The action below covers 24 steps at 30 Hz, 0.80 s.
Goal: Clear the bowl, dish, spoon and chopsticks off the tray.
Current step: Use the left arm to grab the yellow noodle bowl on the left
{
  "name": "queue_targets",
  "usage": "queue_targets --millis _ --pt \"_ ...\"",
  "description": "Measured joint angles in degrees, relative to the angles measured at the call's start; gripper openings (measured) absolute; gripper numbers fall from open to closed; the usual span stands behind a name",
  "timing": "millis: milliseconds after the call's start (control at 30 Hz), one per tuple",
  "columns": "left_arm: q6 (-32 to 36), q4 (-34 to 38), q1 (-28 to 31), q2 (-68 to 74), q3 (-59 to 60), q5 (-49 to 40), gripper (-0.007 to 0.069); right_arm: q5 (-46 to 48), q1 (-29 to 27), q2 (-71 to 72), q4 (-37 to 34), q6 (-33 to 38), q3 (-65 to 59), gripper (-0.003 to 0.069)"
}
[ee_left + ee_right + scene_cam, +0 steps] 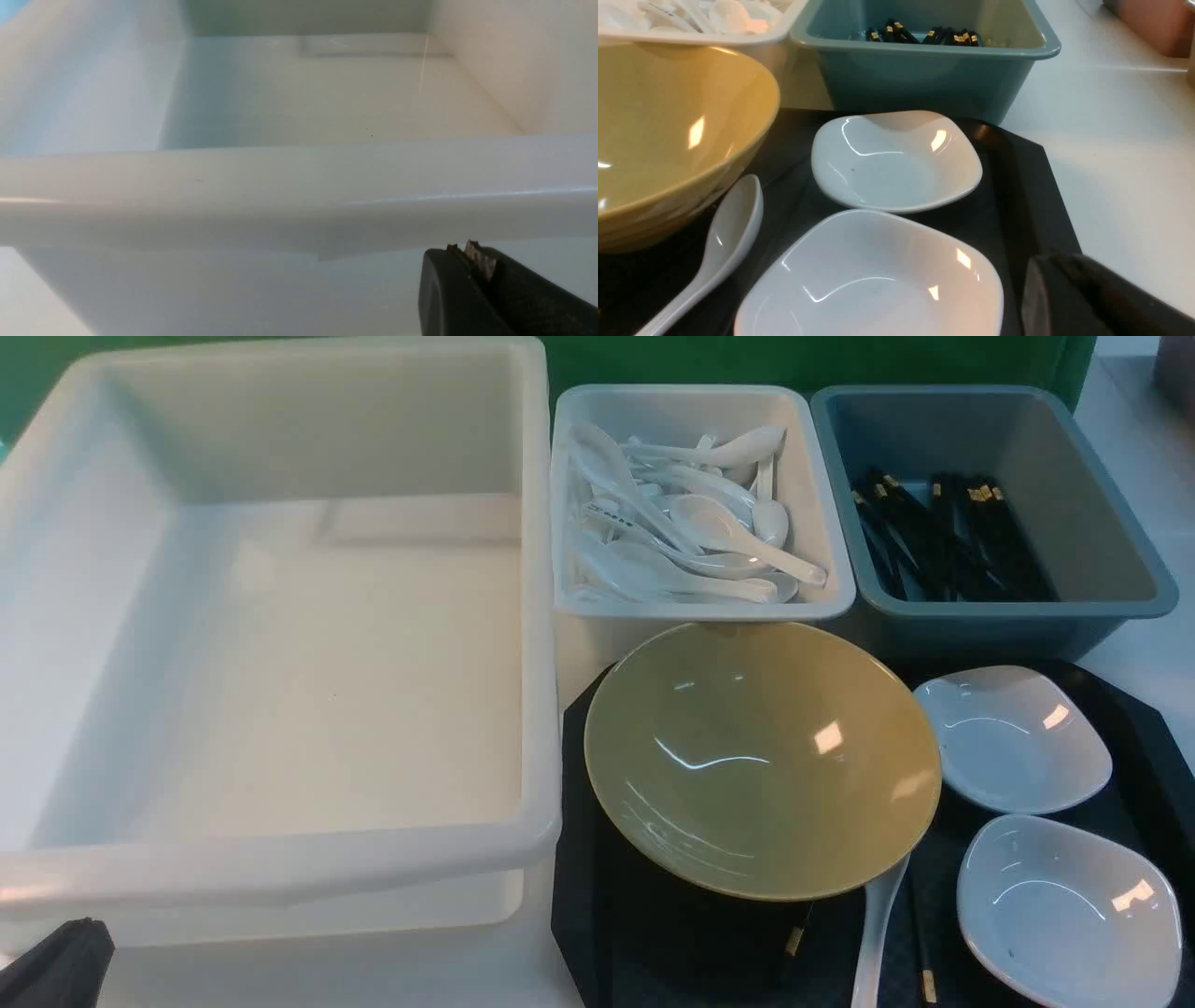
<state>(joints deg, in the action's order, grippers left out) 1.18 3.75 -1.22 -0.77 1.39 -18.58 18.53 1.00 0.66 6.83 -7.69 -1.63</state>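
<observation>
white tabletop (1146, 649) under black tray (653, 933), green backdrop (653, 359) behind

Chopsticks (794, 941) partly hidden beneath bowl (761, 756), spoon (878, 933) handle cut off, right pincer (1048, 282) blurred

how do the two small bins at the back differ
The white bin holds a heap of white spoons; the grey-blue bin holds black chopsticks. The white bin's floor is mostly covered, while the grey-blue bin's right wall is bare. The white bin stands left of the grey-blue bin. Both are rectangular, rimmed, and sit side by side behind the tray.
</observation>
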Motion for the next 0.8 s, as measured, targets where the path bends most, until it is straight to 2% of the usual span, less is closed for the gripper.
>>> queue_targets --millis 800 --pt "0.0 0.0 0.0 0.0 0.0 0.0 -0.0008 0.05 0.0 0.0 0.0 0.0 0.0 0.0084"
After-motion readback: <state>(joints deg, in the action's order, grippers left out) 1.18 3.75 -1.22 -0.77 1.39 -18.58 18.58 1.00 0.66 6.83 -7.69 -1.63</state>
